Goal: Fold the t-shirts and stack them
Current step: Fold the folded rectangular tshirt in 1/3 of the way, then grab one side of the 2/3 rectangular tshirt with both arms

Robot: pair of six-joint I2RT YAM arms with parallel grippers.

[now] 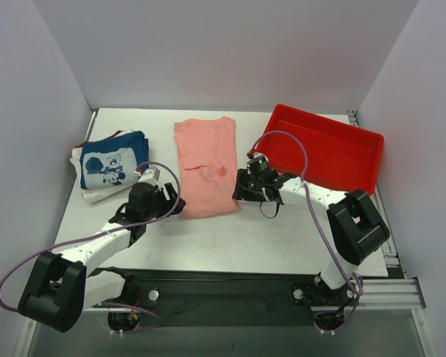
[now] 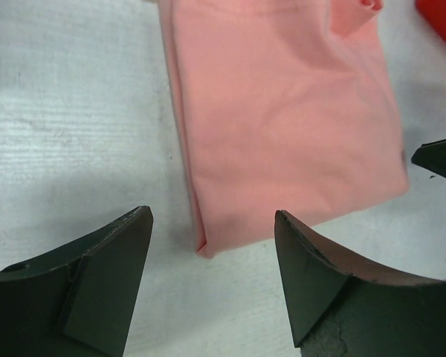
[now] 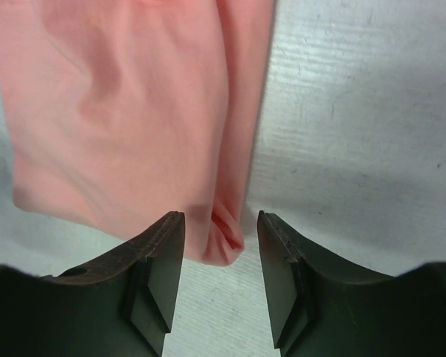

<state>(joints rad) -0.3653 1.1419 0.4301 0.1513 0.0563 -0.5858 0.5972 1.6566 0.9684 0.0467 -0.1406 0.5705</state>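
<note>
A salmon-pink t-shirt (image 1: 206, 167) lies folded lengthwise in the table's middle. My left gripper (image 1: 175, 207) is open, its jaws either side of the shirt's near left corner (image 2: 204, 245), just short of it. My right gripper (image 1: 240, 192) is open, its jaws straddling the shirt's near right corner (image 3: 227, 238); no grip on the cloth shows. A navy t-shirt with a white cartoon mouse print (image 1: 113, 161) lies folded on top of a white one (image 1: 97, 193) at the left, with a red edge showing behind.
A red plastic tray (image 1: 323, 149) sits tilted at the back right, close behind my right arm. White walls stand at the back and on both sides. The black base rail runs along the near edge.
</note>
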